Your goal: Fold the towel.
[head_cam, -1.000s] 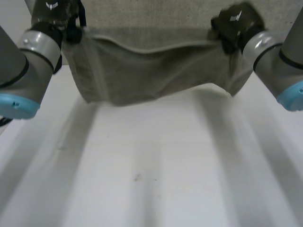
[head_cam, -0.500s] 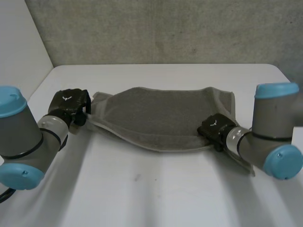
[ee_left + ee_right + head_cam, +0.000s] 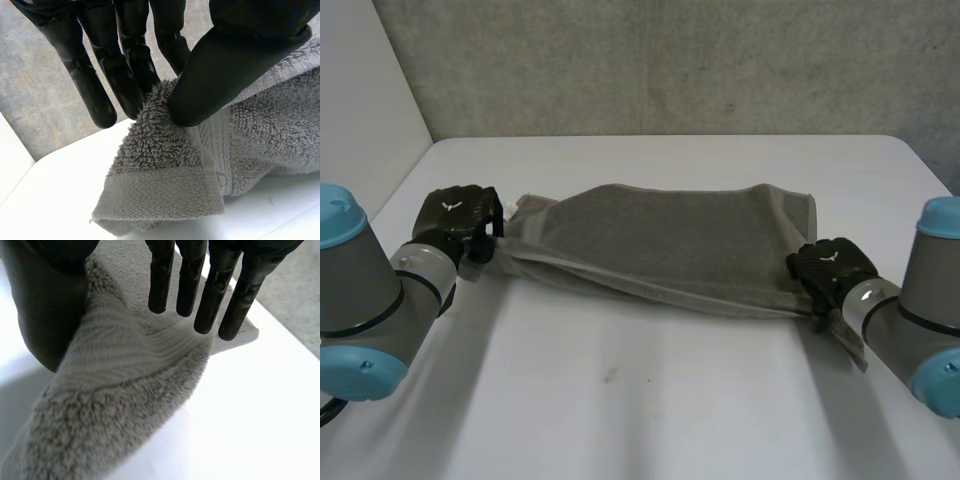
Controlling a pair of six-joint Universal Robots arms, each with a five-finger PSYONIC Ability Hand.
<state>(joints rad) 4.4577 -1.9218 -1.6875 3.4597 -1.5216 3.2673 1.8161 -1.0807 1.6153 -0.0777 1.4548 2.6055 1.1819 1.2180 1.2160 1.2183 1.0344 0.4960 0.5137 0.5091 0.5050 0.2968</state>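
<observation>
1. Head view: the grey towel (image 3: pixel 670 240) lies across the white table (image 3: pixel 620 400), drawn out between the two hands. The left hand (image 3: pixel 458 218) is at its left end and the right hand (image 3: pixel 828 268) at its near right corner. The near edge runs in a lifted line between them.
2. Left wrist view: the left hand's thumb (image 3: pixel 225 65) presses a towel corner against the straight fingers (image 3: pixel 125 75), pinching it. The hemmed tip droops toward the table.
3. Right wrist view: the towel's edge rises between the right hand's thumb and its straight fingers, loose between them.
</observation>
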